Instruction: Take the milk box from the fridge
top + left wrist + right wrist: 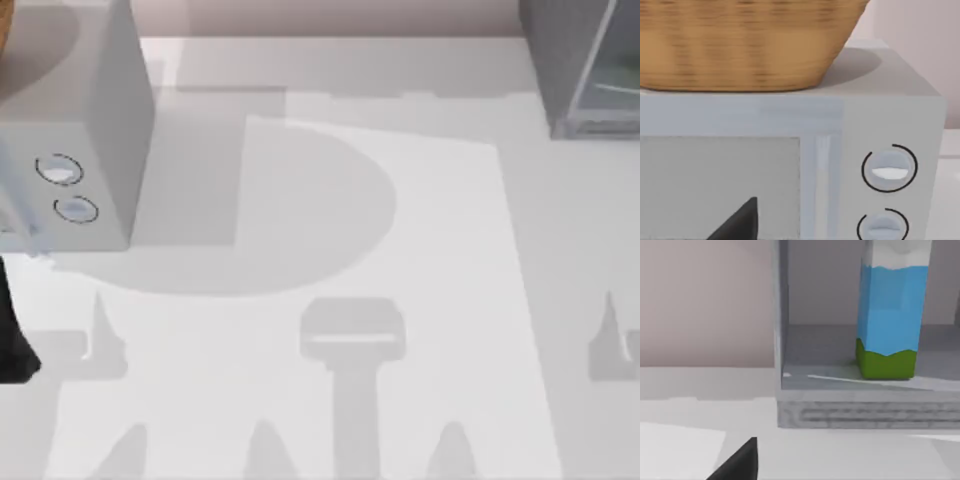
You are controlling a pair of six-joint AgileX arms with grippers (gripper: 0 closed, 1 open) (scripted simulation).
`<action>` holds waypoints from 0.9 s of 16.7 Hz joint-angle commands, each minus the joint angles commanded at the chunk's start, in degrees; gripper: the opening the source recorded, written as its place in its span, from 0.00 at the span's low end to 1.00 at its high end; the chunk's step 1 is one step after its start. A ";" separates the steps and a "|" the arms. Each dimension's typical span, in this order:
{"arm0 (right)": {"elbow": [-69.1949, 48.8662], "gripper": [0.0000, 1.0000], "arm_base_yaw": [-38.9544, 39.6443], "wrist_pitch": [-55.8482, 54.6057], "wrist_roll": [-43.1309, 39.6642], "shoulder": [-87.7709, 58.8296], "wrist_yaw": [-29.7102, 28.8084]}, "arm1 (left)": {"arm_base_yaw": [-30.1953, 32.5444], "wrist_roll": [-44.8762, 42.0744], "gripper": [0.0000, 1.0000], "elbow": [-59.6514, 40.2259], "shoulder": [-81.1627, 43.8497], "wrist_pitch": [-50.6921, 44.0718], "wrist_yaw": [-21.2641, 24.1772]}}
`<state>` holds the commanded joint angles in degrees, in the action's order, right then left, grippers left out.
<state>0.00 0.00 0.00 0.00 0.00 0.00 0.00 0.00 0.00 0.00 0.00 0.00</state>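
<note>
None of the task is done yet: the milk box (888, 315) stands upright inside the fridge (580, 70) at the table's far right, and we cannot tell our claws' state.

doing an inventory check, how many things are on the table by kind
milk box: 1, upright inside the fridge
fridge: 1
microwave with two round knobs: 1
wicker basket: 1, on top of the microwave
total: 4
</note>
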 joint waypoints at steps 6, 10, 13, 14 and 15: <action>-1.28 1.00 -2.54 -6.05 -0.13 -6.08 2.48 | 0.00 0.00 1.00 0.00 0.00 0.00 0.00; -3.39 1.00 -8.11 -21.50 -0.17 -21.86 7.73 | 0.00 0.00 1.00 0.00 0.00 0.00 0.00; -4.72 1.00 -13.24 -37.70 0.03 -40.01 12.55 | 0.00 0.00 1.00 0.00 0.00 0.00 0.00; -5.10 1.00 -14.99 -43.29 0.14 -47.01 14.22 | 0.00 0.00 1.00 0.00 0.00 0.00 0.00; -5.46 1.00 -16.75 -48.86 0.26 -54.11 15.90 | 0.00 0.00 1.00 0.00 0.00 0.00 0.00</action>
<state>-5.46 -16.75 -48.86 0.26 -54.11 15.90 0.00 0.00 0.00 0.00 0.00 0.00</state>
